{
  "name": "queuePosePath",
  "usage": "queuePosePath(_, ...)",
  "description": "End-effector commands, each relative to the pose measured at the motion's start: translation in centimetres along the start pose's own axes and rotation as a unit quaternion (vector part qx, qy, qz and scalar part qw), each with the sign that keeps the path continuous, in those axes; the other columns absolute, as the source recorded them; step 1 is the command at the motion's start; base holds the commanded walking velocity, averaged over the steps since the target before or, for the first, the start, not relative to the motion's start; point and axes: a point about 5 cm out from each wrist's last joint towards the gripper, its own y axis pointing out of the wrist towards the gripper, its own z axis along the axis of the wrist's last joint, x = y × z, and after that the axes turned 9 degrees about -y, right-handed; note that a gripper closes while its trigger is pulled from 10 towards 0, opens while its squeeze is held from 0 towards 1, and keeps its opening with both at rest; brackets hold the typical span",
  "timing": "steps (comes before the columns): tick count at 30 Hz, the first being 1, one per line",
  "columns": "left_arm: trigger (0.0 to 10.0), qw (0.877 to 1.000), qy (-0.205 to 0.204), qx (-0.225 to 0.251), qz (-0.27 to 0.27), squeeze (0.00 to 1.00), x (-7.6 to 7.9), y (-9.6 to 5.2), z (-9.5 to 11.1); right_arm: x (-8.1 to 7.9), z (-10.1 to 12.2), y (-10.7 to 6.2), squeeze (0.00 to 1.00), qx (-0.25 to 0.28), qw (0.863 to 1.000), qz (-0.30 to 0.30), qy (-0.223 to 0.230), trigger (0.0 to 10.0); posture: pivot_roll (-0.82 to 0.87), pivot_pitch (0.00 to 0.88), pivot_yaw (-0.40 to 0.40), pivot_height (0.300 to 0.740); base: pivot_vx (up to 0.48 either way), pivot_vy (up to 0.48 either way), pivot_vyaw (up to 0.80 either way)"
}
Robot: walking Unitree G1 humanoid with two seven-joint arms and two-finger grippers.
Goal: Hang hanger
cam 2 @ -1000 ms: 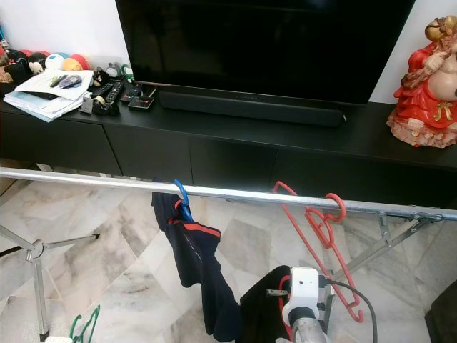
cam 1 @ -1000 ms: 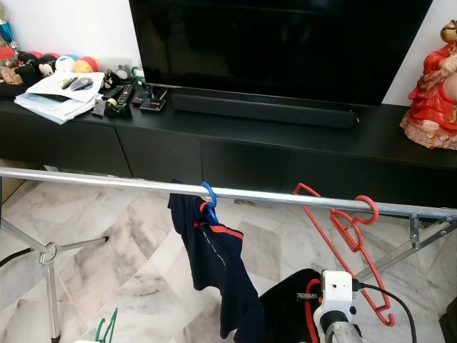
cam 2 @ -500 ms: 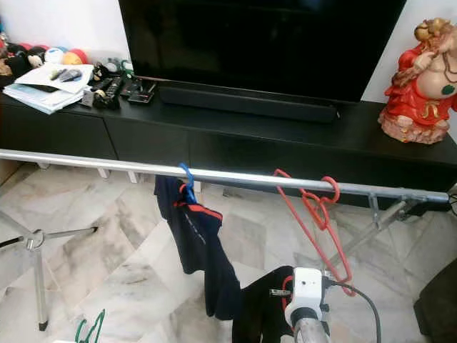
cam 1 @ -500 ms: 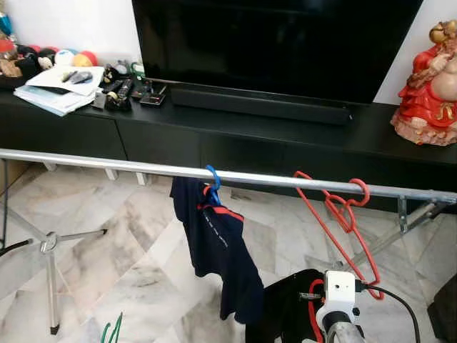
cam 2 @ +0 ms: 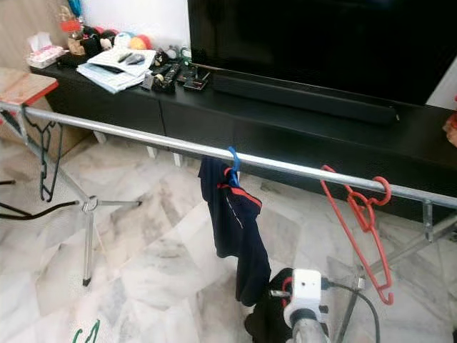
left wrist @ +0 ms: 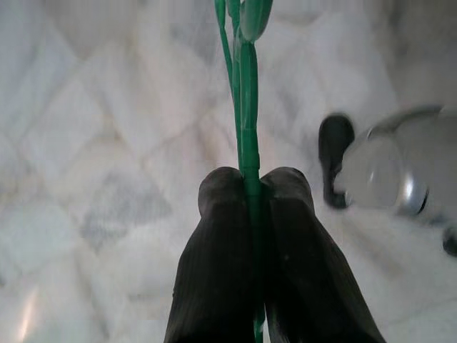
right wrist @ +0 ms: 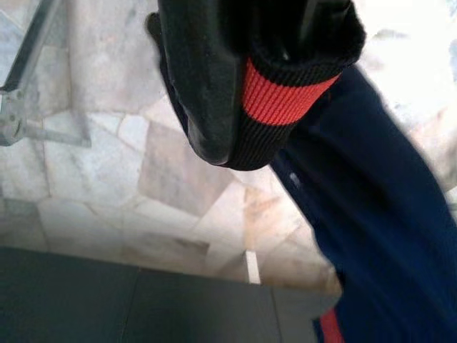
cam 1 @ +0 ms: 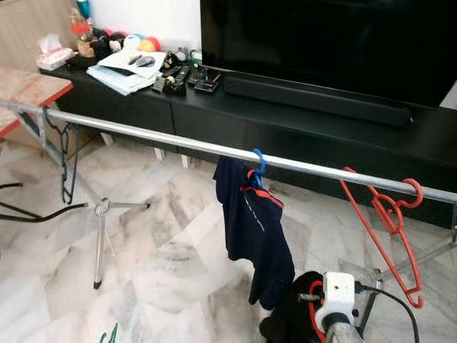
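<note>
Marble floor (left wrist: 86,143) beneath gripper-pinched green hanger (left wrist: 246,107)

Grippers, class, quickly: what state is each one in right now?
Left gripper: shut on the green hanger.
Right gripper: shut on a black garment with a red band.

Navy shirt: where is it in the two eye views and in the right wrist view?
Left eye view: the navy shirt hangs from the rail, right of centre.
Right eye view: at the centre, under the same rail.
Right wrist view: close up, beside a red-banded cuff.
Shared landmark: the marble floor behind it.
</note>
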Motion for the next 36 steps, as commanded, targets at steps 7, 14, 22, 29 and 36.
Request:
queuePosePath(7,10.0,1.000,-0.013,-0.005,0.001,0.00,0.09,-0.10,-0.42,0.56,-0.64,-0.39,0.00,-0.011,1.000,-0.013,0.003,10.0,0.01,0.112,-0.018,0.740,0.000,0.097,0.00)
queuePosePath(14,10.0,1.000,-0.013,-0.007,0.000,0.00,0.12,-0.11,-0.50,0.52,-0.70,-0.30,0.00,-0.018,1.000,-0.010,0.009,10.0,0.01,0.111,-0.018,0.740,0.000,0.369,-0.40)
queuePosePath(22,10.0,1.000,-0.014,-0.010,0.000,0.00,0.09,-0.15,-0.63,0.42,-0.58,-0.29,0.00,-0.013,1.000,-0.011,0.006,10.0,0.01,0.109,-0.016,0.740,0.000,0.366,-0.16)
queuePosePath(29,10.0,1.000,-0.014,-0.010,0.001,0.00,0.08,-0.13,-0.61,0.44,-0.54,-0.24,0.00,-0.013,1.000,-0.012,0.007,10.0,0.01,0.104,-0.014,0.740,0.000,0.364,0.00)
queuePosePath(36,10.0,1.000,-0.013,-0.010,0.000,0.00,0.06,-0.09,-0.51,0.35,-0.49,-0.19,0.00,-0.013,1.000,-0.011,0.007,10.0,0.01,0.097,-0.011,0.740,0.000,0.366,0.00)
